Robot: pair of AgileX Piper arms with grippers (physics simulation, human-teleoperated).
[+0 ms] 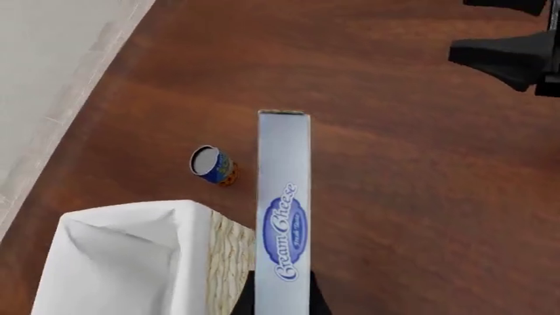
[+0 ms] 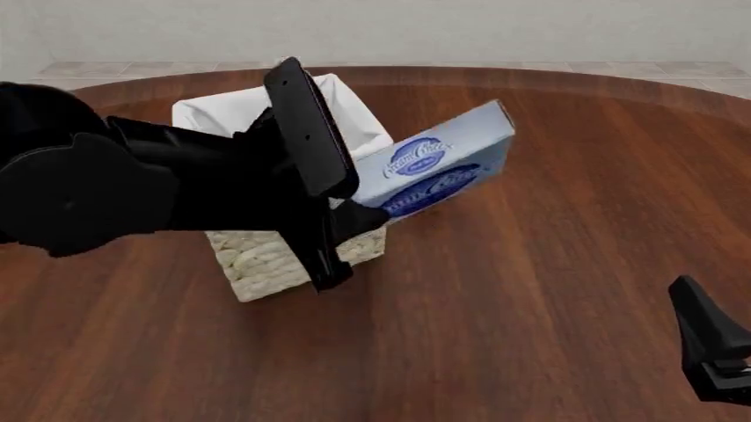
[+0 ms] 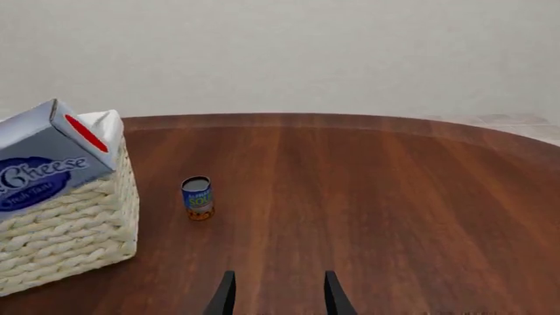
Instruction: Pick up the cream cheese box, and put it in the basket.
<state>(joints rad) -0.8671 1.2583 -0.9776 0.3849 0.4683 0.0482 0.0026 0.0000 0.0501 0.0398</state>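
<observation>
Bare brown wooden surface [image 3: 394, 197] lies open across the whole right side, while on the left the tall pale wicker basket [image 2: 281, 251] with its white liner and the small blue can [image 3: 197, 197] just beside it block passage.

1. The cream cheese box [image 2: 441, 167], a flat white carton with a blue oval logo and script, is lifted off the bench and tilted, beside the basket's right rim.
2. The basket [image 2: 252, 255], pale wicker with a white liner, stands upright left of the bench's centre.
</observation>
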